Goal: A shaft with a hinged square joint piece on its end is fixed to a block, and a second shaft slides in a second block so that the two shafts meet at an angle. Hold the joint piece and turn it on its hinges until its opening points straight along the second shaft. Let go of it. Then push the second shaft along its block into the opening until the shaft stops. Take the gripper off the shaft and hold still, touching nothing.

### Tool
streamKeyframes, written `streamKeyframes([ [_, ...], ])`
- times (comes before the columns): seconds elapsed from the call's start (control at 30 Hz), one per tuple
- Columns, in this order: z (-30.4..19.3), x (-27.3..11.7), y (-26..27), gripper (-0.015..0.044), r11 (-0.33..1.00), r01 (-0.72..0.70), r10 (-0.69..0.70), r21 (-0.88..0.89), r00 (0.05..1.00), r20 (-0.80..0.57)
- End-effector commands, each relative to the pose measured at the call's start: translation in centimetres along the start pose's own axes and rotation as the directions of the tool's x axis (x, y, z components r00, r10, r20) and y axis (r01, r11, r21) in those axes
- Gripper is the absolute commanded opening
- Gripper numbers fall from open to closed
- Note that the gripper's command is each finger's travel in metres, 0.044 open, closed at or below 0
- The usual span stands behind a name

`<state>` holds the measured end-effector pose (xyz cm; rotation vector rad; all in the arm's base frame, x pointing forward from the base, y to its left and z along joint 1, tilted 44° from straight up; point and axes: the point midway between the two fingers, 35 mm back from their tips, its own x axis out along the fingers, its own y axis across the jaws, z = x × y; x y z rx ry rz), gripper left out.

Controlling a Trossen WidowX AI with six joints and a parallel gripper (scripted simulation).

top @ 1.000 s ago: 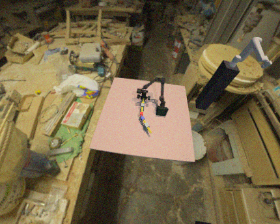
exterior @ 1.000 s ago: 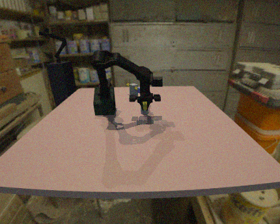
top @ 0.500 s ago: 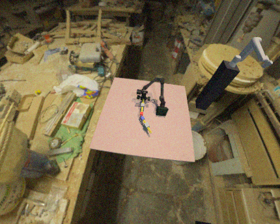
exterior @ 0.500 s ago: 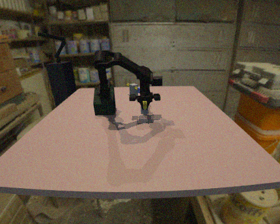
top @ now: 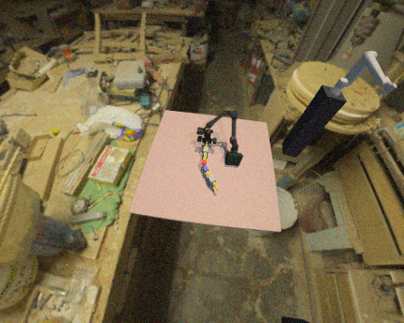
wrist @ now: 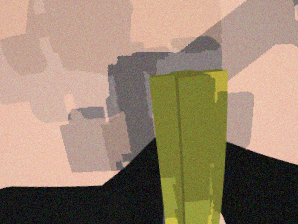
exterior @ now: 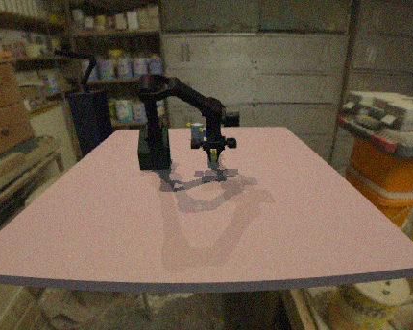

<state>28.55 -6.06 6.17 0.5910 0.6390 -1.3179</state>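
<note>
The second shaft [top: 205, 156] [exterior: 213, 155] [wrist: 200, 115] is yellow and passes through a small grey block [top: 206, 149]. My gripper [top: 206, 141] [exterior: 213, 152] [wrist: 178, 141] is shut on its rear end, with a black finger against each side. A red piece [top: 204, 162] and a blue piece [top: 206, 168] sit in line where the two shafts meet. The first shaft [top: 215, 187] is yellow and runs off at an angle through another grey block [top: 212, 178] [exterior: 197, 131]. How deep the second shaft sits in the joint is too small to tell.
The arm's dark base [top: 233, 158] [exterior: 154, 151] stands beside the shafts on the pink table top [top: 175, 197] [exterior: 131, 240]. The arm arches over to the blocks and its shadow falls on the table.
</note>
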Motion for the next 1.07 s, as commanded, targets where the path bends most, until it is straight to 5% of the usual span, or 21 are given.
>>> streamKeyframes([
  [0.0, 0.0, 0.0, 0.0, 0.0146, 1.0, -0.001, 0.001, 0.003, 1.0, 0.0],
  [0.37, 0.0, 0.0, 0.0, 0.0434, 1.0, -0.001, 0.001, 0.003, 1.0, 0.0],
  [0.83, 0.0, 0.0, 0.0, 0.044, 1.0, -0.001, 0.001, 0.003, 1.0, 0.0],
  [1.03, -0.1, -2.9, 0.0, 0.044, 1.0, 0.0, 0.0, -0.005, 1.0, -0.007],
])
